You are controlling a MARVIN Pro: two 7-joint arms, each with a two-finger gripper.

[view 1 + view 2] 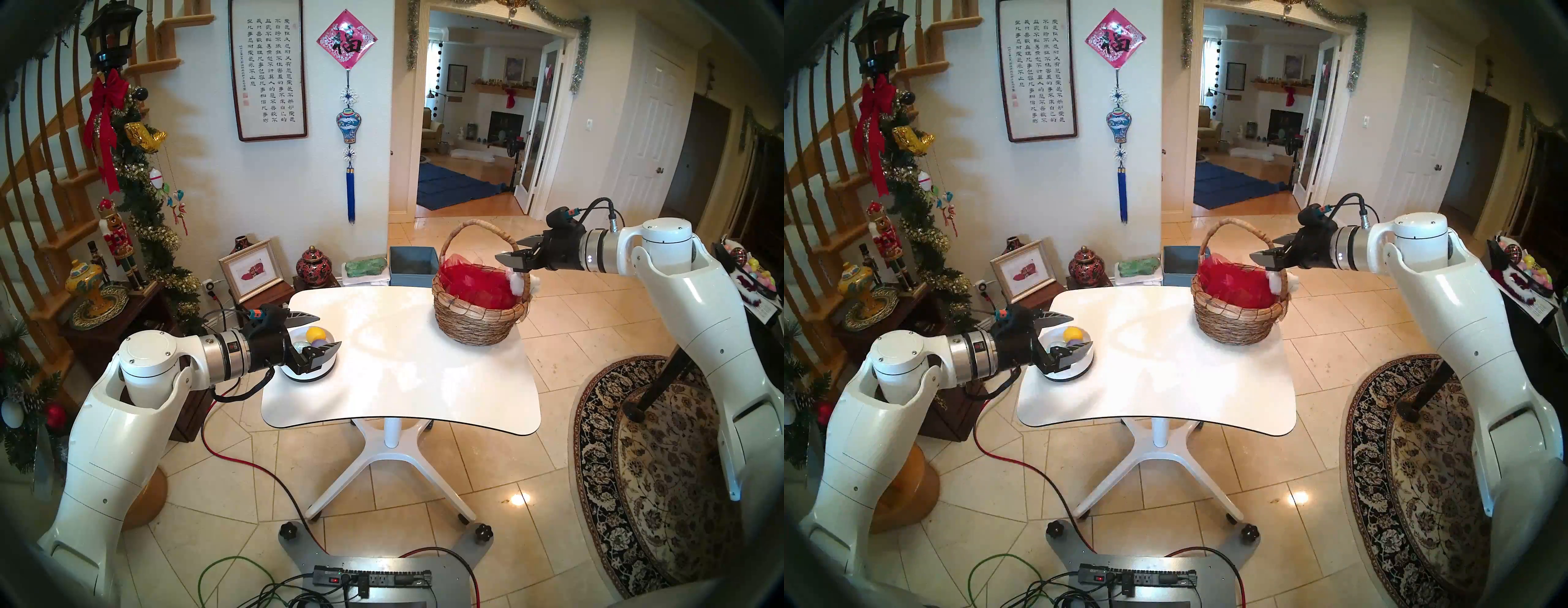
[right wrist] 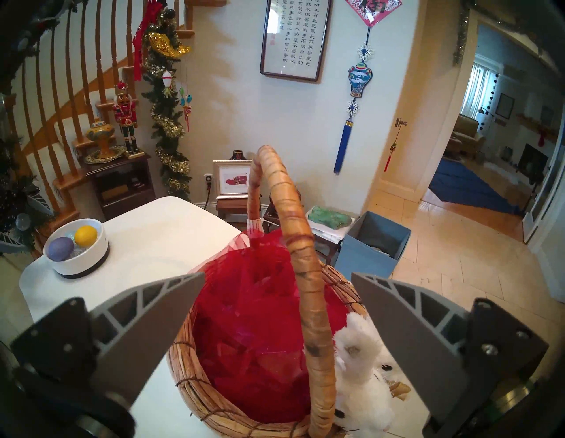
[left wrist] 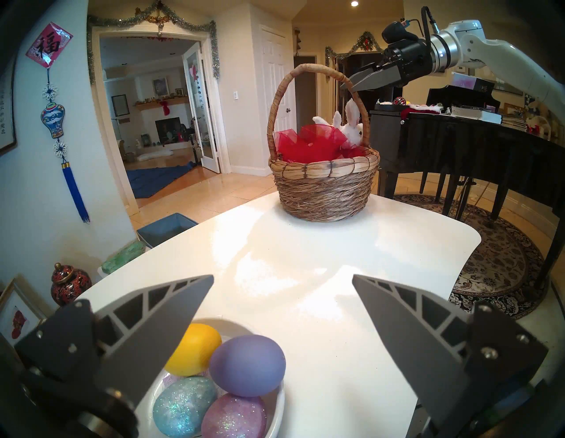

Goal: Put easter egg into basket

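Eggs wait untouched, so the task is, as I judge it, at its first step: reaching for one. Head views: the left hand (image 1: 312,335) hovers over the bowl (image 1: 326,368) at the tabletop's (image 1: 403,382) near-left corner, fingers wide apart and holding nothing, with a yellow egg (image 1: 315,333) showing between them. The basket (image 1: 479,314) stands at the far right of the tabletop, red lining (image 1: 471,284) inside, and the right hand (image 1: 515,250) hangs above its right rim beside the handle (image 1: 479,227), fingers apart and empty. Both head pictures tell nearly the same; the other eggs are mostly hidden behind the left hand. Left wrist view: this one alone shows the bowl's full load, a yellow egg, a purple egg (image 3: 247,365), a glittery blue egg (image 3: 183,406) and a glittery pink egg (image 3: 234,416), all lying below and between the open fingers (image 3: 159,318), none touched. It also shows the bunny (image 3: 351,128) sitting upright on the basket's far rim. Right wrist view: only here can one look down into the basket; no egg is visible on the red lining (image 2: 260,336), and the handle (image 2: 305,275) arches straight across the gap between the right fingers (image 2: 146,330). The next move, I judge, calls for the left hand to dip, close gently on the top purple or yellow egg, and carry it across, clearing handle and right hand.
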